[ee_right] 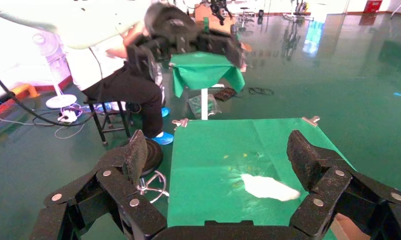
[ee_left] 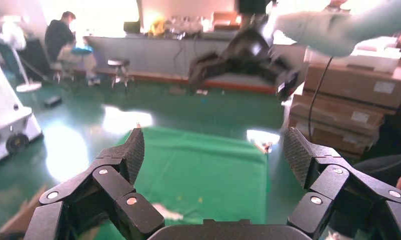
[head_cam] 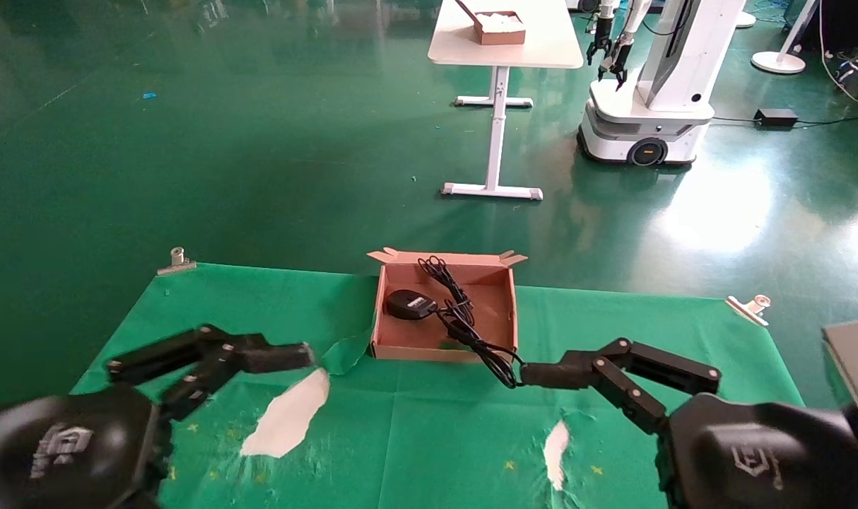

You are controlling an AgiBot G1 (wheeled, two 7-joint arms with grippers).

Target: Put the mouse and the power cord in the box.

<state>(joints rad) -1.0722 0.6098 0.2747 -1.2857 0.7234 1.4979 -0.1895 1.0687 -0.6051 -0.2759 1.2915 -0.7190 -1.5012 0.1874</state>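
Note:
The brown cardboard box [head_cam: 501,311] stands at the far middle of the green cloth. Inside it, on its left side, lies the black mouse [head_cam: 410,304]. The black power cord [head_cam: 459,311] runs in loops across the box, and its near end hangs over the front wall onto the cloth. That end lies right at a fingertip of my right gripper [head_cam: 584,375] [ee_right: 216,155], which is open with nothing between its pads. My left gripper [head_cam: 259,367] [ee_left: 213,150] is open and empty, left of the box and apart from it. I cannot pick out the mouse's thin wire from the cord.
Torn white patches [head_cam: 288,417] [head_cam: 556,442] [ee_right: 268,187] show in the cloth near me. Metal clips [head_cam: 177,260] [head_cam: 750,307] hold its far corners. A grey slab [head_cam: 856,360] sits at the right edge. Beyond are a white table [head_cam: 535,46] and another robot [head_cam: 648,85].

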